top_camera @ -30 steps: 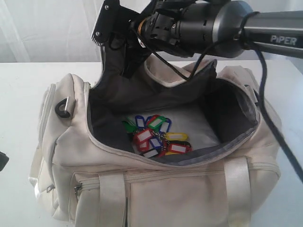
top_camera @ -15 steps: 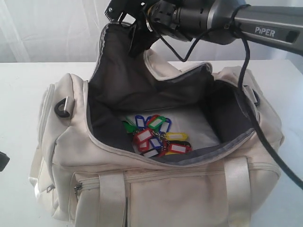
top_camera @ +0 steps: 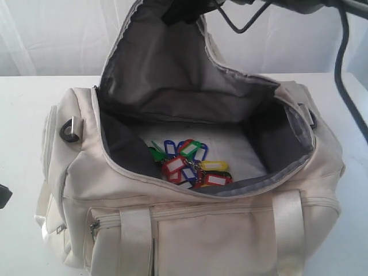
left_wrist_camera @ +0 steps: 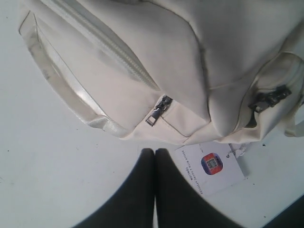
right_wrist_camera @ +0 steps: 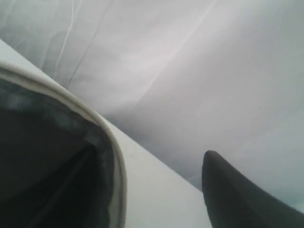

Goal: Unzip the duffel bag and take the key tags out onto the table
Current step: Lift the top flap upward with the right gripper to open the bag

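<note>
Cream duffel bag (top_camera: pixel 230 236) long axis left-right, mouth up | left fingers (left_wrist_camera: pixel 137 190) together | right fingers (right_wrist_camera: pixel 232 199): cannot tell

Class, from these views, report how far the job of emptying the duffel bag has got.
Done: the duffel bag is unzipped, its flap raised. In hand: the right gripper's finger is against the inside of the flap's edge, jaws open; the left gripper is shut beside the bag. Left: the key tags lie inside, none on the table.

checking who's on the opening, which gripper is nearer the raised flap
Right. The right gripper is up at the raised flap; the left gripper sits low beside the duffel bag, well below the flap.
</note>
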`<act>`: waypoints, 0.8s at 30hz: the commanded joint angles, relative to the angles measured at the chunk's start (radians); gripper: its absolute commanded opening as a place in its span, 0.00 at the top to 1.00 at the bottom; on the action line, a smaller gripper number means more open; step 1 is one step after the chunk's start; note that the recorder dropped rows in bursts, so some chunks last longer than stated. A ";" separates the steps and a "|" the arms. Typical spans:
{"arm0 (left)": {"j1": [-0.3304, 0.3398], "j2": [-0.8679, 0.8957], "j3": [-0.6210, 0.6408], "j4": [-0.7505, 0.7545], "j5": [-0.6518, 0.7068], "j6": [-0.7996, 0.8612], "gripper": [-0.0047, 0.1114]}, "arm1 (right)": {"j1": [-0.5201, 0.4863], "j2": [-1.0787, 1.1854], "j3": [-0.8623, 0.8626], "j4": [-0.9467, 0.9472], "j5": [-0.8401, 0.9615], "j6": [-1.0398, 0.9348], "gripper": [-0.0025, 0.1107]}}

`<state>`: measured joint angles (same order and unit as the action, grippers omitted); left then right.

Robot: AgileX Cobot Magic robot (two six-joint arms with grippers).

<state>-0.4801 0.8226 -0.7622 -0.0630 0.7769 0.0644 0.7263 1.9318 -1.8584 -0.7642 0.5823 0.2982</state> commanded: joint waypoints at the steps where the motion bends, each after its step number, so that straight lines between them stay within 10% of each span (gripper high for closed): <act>1: -0.005 -0.009 0.006 -0.026 0.008 0.019 0.96 | -0.011 0.003 -0.003 0.058 0.092 -0.061 0.45; 14: -0.005 -0.009 0.006 -0.031 0.008 0.019 0.96 | -0.048 0.168 -0.033 0.303 0.038 -0.238 0.45; 24: -0.005 -0.009 0.033 -0.041 -0.008 0.021 0.96 | -0.262 0.241 -0.235 1.193 0.187 -0.750 0.45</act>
<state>-0.4801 0.8226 -0.7378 -0.0838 0.7684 0.0841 0.5149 2.1733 -2.0561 0.2364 0.7247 -0.3125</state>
